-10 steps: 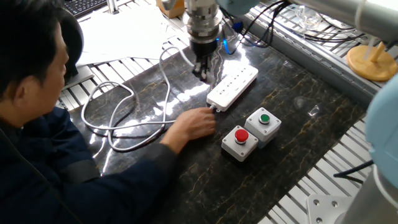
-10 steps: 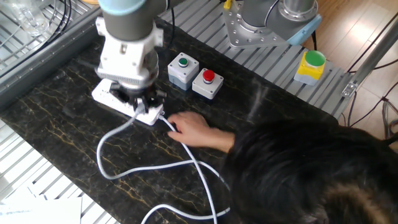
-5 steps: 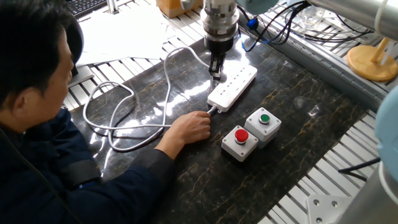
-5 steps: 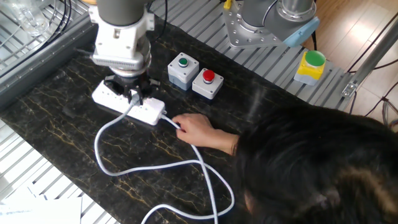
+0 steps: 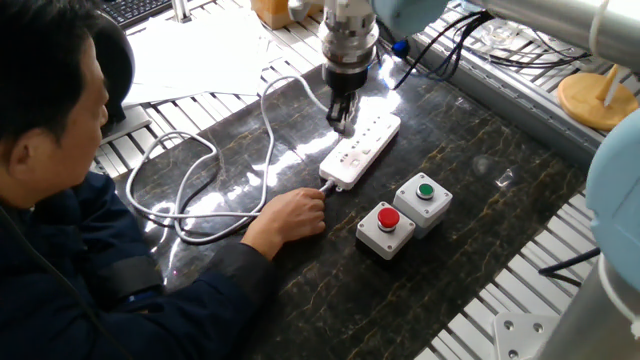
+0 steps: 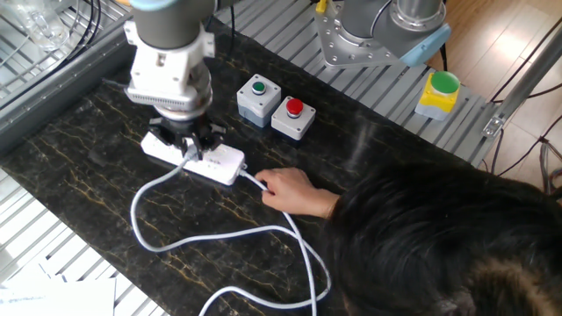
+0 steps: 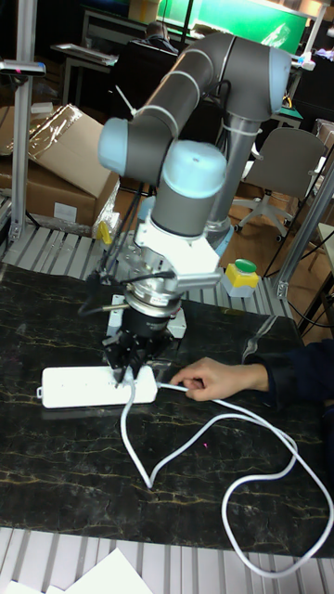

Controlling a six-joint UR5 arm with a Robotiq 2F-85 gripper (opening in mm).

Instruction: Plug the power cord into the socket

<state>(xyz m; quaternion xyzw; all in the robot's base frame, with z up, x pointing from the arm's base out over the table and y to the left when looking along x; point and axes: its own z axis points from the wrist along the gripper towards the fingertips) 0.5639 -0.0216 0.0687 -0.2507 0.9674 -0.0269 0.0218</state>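
The white power strip [image 5: 366,146] lies on the dark table, its socket rows facing up; it also shows in the other fixed view [image 6: 204,159] and the tall view [image 7: 82,387]. My gripper [image 5: 340,117] stands upright over the strip's middle, shut on the plug of the power cord [image 5: 196,165]. The plug itself is mostly hidden between the fingers, right at the strip's top face [image 6: 186,147]. From the gripper [image 7: 130,368] the pale cord [image 7: 199,444] runs off in loose loops across the table [image 6: 211,246].
A person's hand [image 5: 293,214] holds the strip's own lead at its near end [image 6: 291,190]. A green push-button box [image 5: 424,194] and a red one [image 5: 387,224] stand beside the strip. The person's head and arm fill the near side.
The hand has pulled the power strip toward the person, so it has slid under my gripper. My gripper has shifted a little along the strip, still holding the plug.
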